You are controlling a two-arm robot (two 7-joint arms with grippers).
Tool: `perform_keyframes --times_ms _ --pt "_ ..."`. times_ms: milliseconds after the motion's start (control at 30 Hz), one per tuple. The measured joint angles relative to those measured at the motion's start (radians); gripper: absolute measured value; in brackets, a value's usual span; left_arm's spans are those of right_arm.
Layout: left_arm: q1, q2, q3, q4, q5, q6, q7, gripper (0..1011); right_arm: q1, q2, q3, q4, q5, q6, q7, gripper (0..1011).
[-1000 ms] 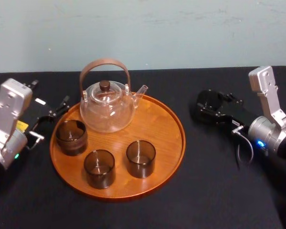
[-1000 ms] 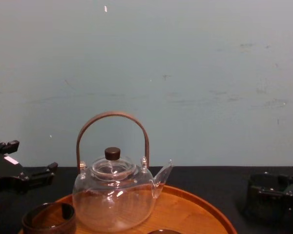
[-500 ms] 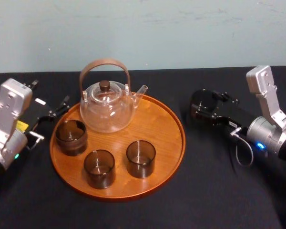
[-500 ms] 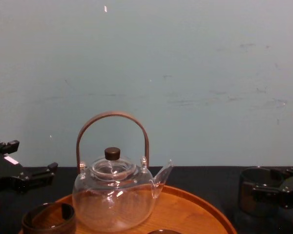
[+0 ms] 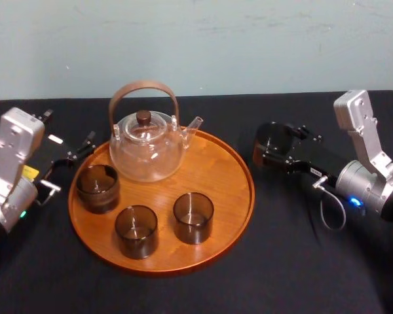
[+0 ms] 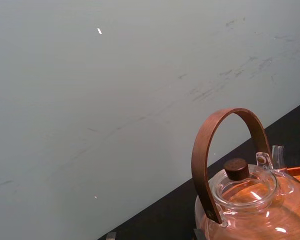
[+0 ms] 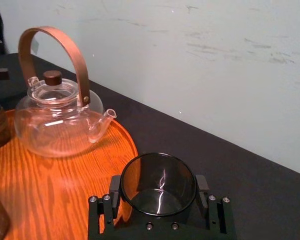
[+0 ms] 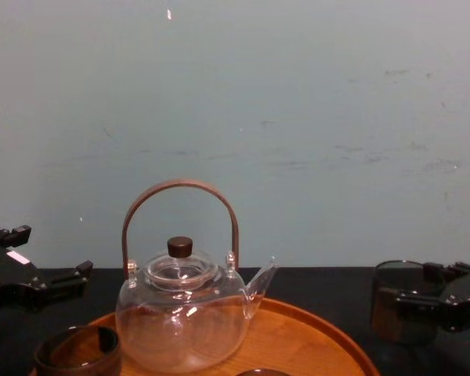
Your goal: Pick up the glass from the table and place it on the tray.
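The right pincer (image 5: 273, 156), clamped on the glass (image 5: 268, 140), has moved closer to the tray's (image 5: 247, 196) right rim over the worktop (image 5: 281, 261). The glass stands upright, mouth up. The left pincer (image 5: 68, 163) sits open near the worktop's left edge.

A pale blue-green wall (image 8: 298, 94) is running behind the black table (image 5: 281, 261) and meeting its far edge. Faint grey scuffs (image 8: 392, 74) are streaking across it, and a small white fleck (image 8: 169, 13) is showing high up. Soft, even light is falling over it.
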Motion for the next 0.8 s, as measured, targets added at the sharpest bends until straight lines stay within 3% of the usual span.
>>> perform_keyframes --times_ms 400,800 --pt "0.0 0.0 0.0 0.0 0.0 0.0 0.0 1001 -0.007 0.011 -0.019 -0.041 0.004 0.003 0.006 900" --pt "0.0 0.0 0.0 0.0 0.0 0.0 0.0 1001 0.027 -0.006 -0.065 -0.016 0.001 -0.015 0.037 900"
